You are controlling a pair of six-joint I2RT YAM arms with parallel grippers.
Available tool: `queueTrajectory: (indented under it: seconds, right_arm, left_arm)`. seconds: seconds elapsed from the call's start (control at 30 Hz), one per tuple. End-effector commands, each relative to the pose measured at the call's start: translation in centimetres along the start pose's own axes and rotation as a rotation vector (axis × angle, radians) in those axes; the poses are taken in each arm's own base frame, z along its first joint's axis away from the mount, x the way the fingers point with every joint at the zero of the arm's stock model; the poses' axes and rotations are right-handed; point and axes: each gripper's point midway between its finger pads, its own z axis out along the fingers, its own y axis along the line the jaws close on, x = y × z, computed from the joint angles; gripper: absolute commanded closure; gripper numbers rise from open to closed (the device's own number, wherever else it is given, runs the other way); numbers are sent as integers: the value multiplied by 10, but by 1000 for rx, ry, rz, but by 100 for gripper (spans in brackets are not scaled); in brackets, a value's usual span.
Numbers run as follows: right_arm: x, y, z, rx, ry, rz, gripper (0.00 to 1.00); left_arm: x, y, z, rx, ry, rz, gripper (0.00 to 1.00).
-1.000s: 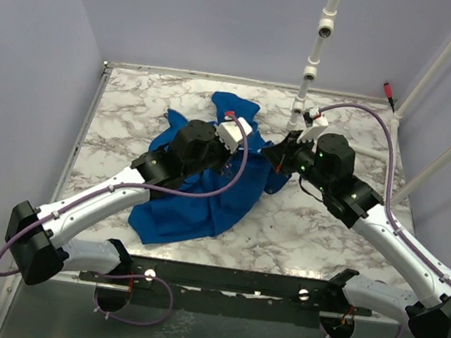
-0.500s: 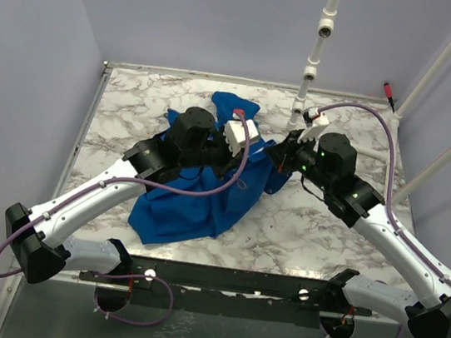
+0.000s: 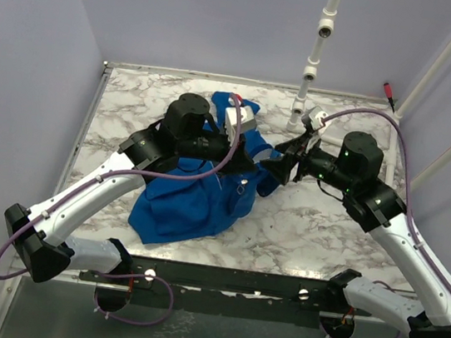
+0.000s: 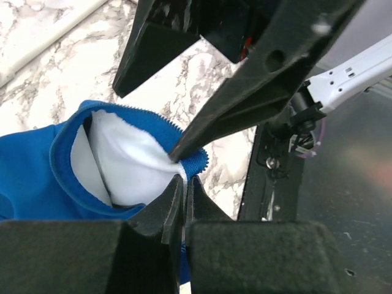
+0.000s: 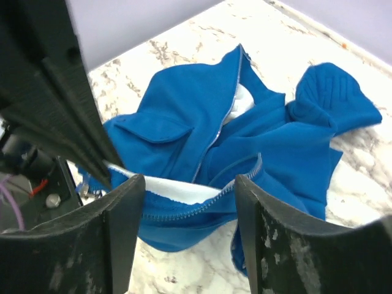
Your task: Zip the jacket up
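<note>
The royal-blue jacket point(image 3: 191, 206) lies bunched on the marble table, its hood point(image 3: 236, 103) toward the back. My left gripper point(image 3: 251, 166) is shut on the jacket's front edge. In the left wrist view its jaws point(image 4: 184, 179) pinch the blue zipper edge where the white lining point(image 4: 131, 162) shows. My right gripper point(image 3: 274, 169) is open, just right of that pinch. In the right wrist view the lifted zipper edge point(image 5: 202, 208) hangs across the gap between the right gripper's fingers point(image 5: 125, 226), touching neither. The zipped lower front point(image 5: 217, 131) lies beyond.
A white pipe post point(image 3: 306, 88) stands at the back of the table, right of the hood, with a white pipe point(image 4: 49, 30) lying along the back. The black front rail point(image 3: 234, 284) crosses the near edge. Lilac walls enclose the marble top point(image 3: 317, 232).
My right gripper has opened and released the jacket edge. My left gripper closed on the edge and shifted right and toward the front, lifting it.
</note>
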Motion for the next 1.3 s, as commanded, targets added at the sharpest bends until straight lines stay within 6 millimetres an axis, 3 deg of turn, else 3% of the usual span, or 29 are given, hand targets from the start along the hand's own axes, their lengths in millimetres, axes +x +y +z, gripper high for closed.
queueTrajectory:
  seconds: [0.0,0.17,0.37,0.63,0.77,0.9,1.07,1.27]
  right_arm:
    - [9,30,-20,-214,85,-152,30]
    - [20,25,-30,-206,75,-291,22]
    - [10,17,-29,-159,-95,-516,14]
    - [-11,12,-10,-195,-130,-692,18]
    - [-11,8,1,-222,-86,-719,23]
    - [-23,7,0,-206,-114,-758,24]
    - [-16,21,-4,-303,-77,-750,27]
    - [-5,31,5,-415,-39,-709,42]
  left_arm:
    - [-28,-20,-14,98,-101,-31,96]
    - [-29,-16,-24,74,-122,-49,97]
    - [-27,-17,-27,81,-122,-56,97]
    - [-27,-19,-28,99,-121,-60,97]
    - [-29,-20,-30,99,-128,-51,97]
    - [-29,-19,-32,94,-129,-47,97]
    - [-29,-17,-32,79,-132,-45,96]
    - [-32,-19,-32,88,-134,-46,96]
